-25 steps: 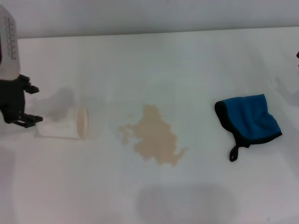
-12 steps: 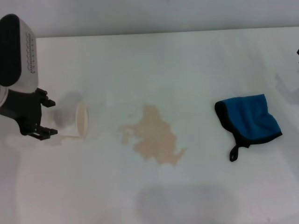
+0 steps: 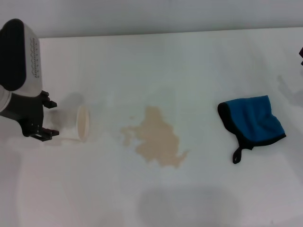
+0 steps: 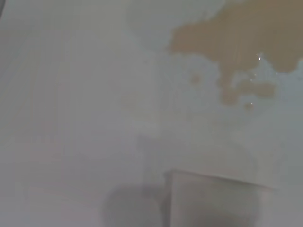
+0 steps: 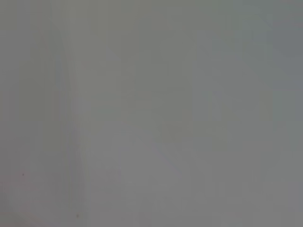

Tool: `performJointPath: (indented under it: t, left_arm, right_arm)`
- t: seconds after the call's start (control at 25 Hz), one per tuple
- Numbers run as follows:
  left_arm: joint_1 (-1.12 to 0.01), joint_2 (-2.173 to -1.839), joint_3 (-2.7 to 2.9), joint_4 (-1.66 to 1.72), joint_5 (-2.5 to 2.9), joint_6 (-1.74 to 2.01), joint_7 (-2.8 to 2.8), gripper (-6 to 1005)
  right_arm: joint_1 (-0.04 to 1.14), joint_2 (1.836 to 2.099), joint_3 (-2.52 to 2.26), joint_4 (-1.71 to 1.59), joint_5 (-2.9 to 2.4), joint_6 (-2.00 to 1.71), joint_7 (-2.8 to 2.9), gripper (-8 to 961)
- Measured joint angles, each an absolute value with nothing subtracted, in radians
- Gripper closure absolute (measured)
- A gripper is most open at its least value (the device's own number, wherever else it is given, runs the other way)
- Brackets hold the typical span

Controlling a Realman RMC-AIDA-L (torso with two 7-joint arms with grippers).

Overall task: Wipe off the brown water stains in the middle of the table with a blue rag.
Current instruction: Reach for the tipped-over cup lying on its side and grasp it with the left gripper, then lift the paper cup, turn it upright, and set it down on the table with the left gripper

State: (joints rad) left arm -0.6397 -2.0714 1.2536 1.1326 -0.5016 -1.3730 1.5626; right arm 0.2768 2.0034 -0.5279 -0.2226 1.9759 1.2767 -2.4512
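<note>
Wiping has not begun. The brown water stains point(image 3: 157, 139) sit whole in the middle of the table point(image 3: 189, 66), pale tan with ragged edges and small specks on their left side. The left wrist view shows them wet and shiny. The blue rag point(image 3: 253, 122) lies crumpled well off to the right, with its black loop tab pointing toward the near edge. Nothing is touching it.

The left gripper point(image 3: 41, 119) is at the far left of the table, right beside a white cup point(image 3: 75, 124) lying on its side. Its jaws stand wide apart and hold nothing. The right gripper is almost out of sight at the right edge, so I cannot tell how its jaws stand.

So the whole job is left: pick up the rag, bring it to the stains, and rub them away.

The table is plain white, smooth and flat. A grey wall runs along its far side.
</note>
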Motion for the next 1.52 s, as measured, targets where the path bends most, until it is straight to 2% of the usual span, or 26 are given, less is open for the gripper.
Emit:
performJointPath:
  t: [0.72, 1.52]
  left_arm:
    - [-0.638, -2.074, 1.344, 1.053, -0.496, -1.224, 1.560, 238]
    - [-0.611, -2.075, 1.349, 1.007, -0.689, -1.105, 1.615, 257]
  right_arm:
    - [0.280, 2.003, -0.529, -0.222, 1.968, 1.276, -2.446, 159]
    - [0.280, 2.003, -0.529, -0.221, 1.968, 1.275, -2.444, 161]
